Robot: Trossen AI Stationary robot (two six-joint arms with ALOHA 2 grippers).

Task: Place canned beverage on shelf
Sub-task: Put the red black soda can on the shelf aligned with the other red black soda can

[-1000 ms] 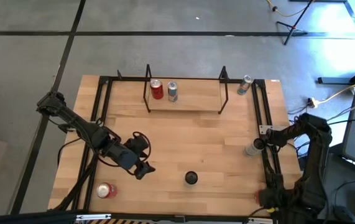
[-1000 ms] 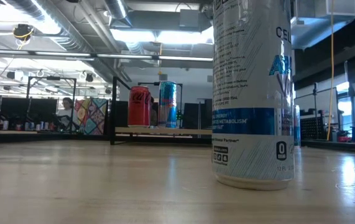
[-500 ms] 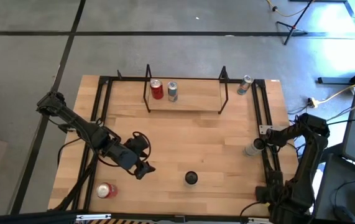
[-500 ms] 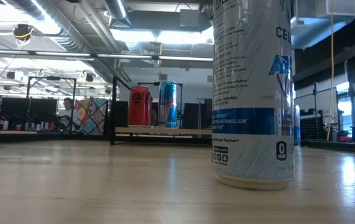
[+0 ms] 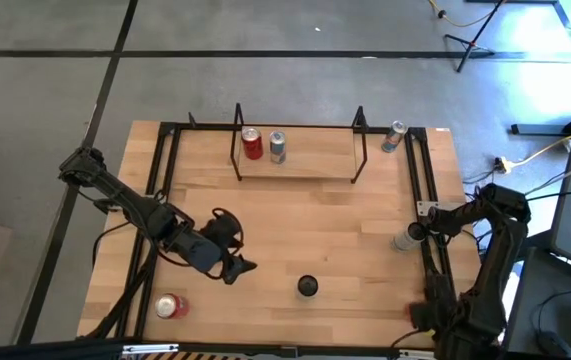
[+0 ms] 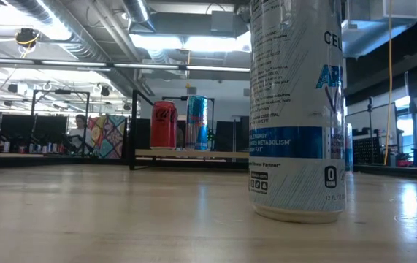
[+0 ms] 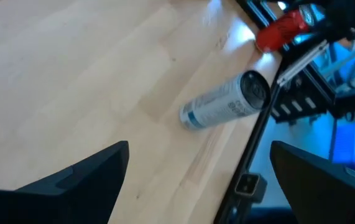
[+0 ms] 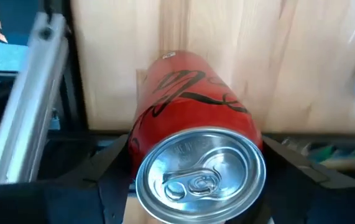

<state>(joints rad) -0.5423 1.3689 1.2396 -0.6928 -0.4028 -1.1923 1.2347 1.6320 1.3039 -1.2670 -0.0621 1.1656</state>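
The shelf [image 5: 298,165] stands at the table's far edge with a red can [image 5: 252,145] and a blue-silver can [image 5: 277,147] upright on its wood floor. My right gripper [image 5: 420,313] has just closed at the near right corner. Its fingers stand on either side of a red can [image 8: 189,118] that stands upright, top toward the wrist. My left gripper [image 5: 233,242] is open and empty left of the middle. A white-and-blue can [image 5: 307,287] stands upright to its right and looms in the low view [image 6: 296,109]. My right gripper's fingers [image 8: 112,171] lie along the upright red can's two sides [image 8: 141,134], close to it. Whether they touch it I cannot tell. The can rests on the table.
Another red can [image 5: 170,305] stands near the near left corner. A silver can [image 5: 403,238] stands by the right black rail [image 5: 420,190]. One more can [image 5: 394,135] is at the far right, outside the shelf. Bare wood lies between the shelf and the grippers.
My left gripper has edged a little, staying open. My right arm has shifted slightly over the near right corner. No can has moved.
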